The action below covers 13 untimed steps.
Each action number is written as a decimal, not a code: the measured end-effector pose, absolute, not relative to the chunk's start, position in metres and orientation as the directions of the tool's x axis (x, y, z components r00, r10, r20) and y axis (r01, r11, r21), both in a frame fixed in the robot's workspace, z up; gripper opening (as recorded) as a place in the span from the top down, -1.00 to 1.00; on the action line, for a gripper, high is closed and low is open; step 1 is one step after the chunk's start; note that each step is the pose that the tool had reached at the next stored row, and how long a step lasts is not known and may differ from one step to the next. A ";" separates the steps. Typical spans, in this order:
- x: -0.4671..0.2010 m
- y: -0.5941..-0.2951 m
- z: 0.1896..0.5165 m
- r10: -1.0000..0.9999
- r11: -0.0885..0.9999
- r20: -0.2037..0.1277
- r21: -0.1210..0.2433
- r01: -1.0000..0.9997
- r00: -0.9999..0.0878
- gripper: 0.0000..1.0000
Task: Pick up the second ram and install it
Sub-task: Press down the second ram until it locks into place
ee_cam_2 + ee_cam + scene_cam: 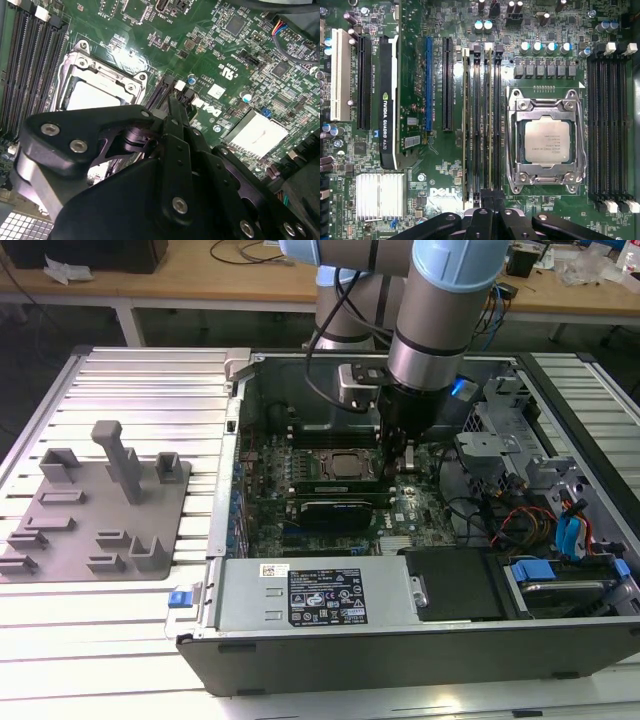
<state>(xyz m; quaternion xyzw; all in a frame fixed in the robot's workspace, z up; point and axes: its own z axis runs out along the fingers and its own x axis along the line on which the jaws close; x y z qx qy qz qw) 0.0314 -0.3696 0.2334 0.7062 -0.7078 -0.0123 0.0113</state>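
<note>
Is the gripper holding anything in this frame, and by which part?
Cannot be told. The gripper sits at one end of a ram standing on edge beside the CPU socket; whether it grips that end is hidden.

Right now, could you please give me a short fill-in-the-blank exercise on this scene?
1. The hand is over the second ram, beside the ___ socket.
2. The long slot next to the black expansion card is ___.
3. In the exterior view, the fixture outside the computer case is ___.
Missing words: CPU; blue; grey.
</note>
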 end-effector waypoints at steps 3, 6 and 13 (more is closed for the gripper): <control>0.031 -0.370 0.233 -1.000 0.002 -0.001 0.033 -0.999 -0.002 0.84; 0.031 -0.370 0.233 -1.000 0.002 -0.001 0.033 -0.999 -0.002 0.84; 0.031 -0.370 0.230 -1.000 0.002 -0.003 0.033 -0.999 -0.002 0.84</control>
